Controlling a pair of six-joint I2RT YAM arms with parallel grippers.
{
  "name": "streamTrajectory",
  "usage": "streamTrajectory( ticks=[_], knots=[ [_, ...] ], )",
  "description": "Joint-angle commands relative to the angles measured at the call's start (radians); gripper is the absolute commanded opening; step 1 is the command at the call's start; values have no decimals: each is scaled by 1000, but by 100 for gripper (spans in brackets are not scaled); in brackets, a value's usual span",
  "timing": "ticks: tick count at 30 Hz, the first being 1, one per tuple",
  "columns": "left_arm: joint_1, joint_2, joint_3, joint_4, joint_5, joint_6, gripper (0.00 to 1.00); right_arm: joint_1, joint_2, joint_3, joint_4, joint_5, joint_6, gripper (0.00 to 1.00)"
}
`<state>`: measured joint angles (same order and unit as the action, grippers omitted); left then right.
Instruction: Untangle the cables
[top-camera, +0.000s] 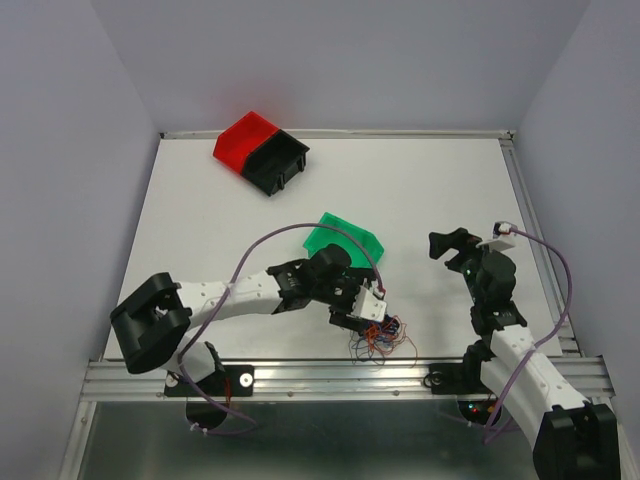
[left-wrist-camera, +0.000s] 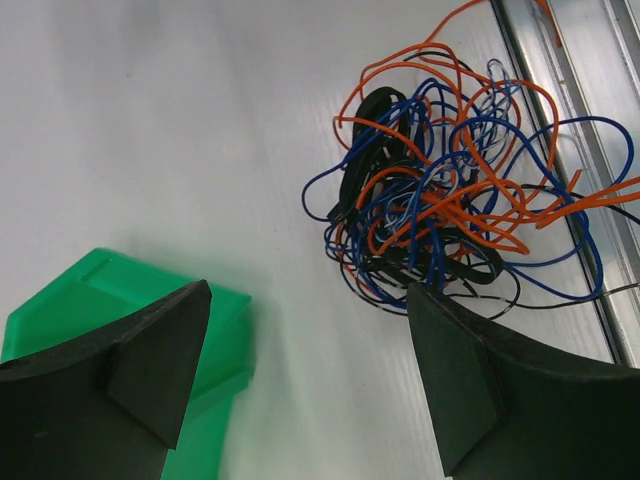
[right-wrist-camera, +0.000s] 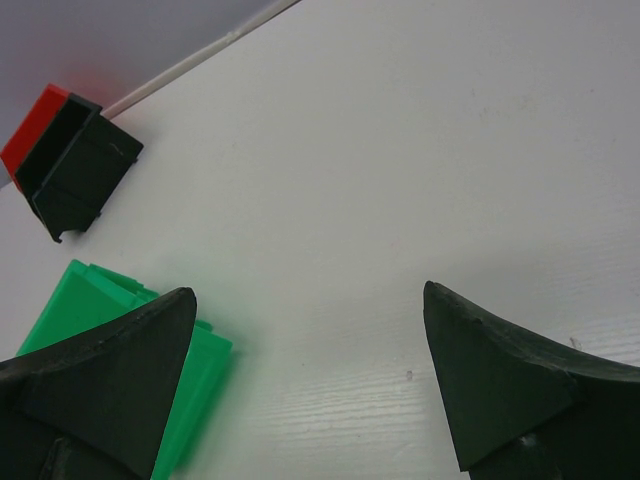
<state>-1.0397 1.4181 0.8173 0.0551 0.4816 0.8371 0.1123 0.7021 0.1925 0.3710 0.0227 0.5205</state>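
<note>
Left tool (left-wrist-camera: 308, 300): jaws apart, empty. Cables (left-wrist-camera: 450, 190) lie knotted on the surface (left-wrist-camera: 150, 120) just ahead of it, toward its right finger. Pick one outlying orange loop, close on that alone, and lift slowly. Right tool (right-wrist-camera: 305, 300): apart, empty.

Worktop (left-wrist-camera: 150, 120): white, smooth, matt, faint sheen. Cables (left-wrist-camera: 440, 190): thin, glossy plastic sheath. Green bin (left-wrist-camera: 100, 300): smooth, semi-gloss plastic. Black bin (right-wrist-camera: 85, 165), red bin (right-wrist-camera: 30, 120): duller plastic. Left hand (left-wrist-camera: 308, 288) fingers (left-wrist-camera: 150, 360): matt black plastic. Edge rail (left-wrist-camera: 590, 50): brushed metal.
</note>
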Motion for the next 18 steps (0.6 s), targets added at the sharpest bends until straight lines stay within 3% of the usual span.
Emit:
streamTrajectory(
  ticks=[1, 6, 10, 12, 13, 16, 18],
  knots=[
    [-63, 48, 25, -9, -26, 26, 89, 0, -7, 1, 17, -17, -1, 100],
    [-98, 128, 55, -44, 0, 33, 83, 0, -6, -2, 22, -17, 0, 100],
    [-108, 172, 98, -93, 15, 37, 63, 1, -3, -5, 28, -15, 1, 100],
    [-108, 177, 112, -109, 18, 37, 43, 1, -3, -8, 32, -17, 1, 99],
    [-108, 176, 118, -110, 23, 34, 27, 1, -1, -8, 34, -17, 1, 98],
    [-106, 166, 135, -127, 28, 22, 0, 1, -4, -11, 37, -15, 3, 95],
    [-103, 150, 144, -136, 22, 16, 0, 1, -3, -11, 42, -17, 1, 93]
  ],
)
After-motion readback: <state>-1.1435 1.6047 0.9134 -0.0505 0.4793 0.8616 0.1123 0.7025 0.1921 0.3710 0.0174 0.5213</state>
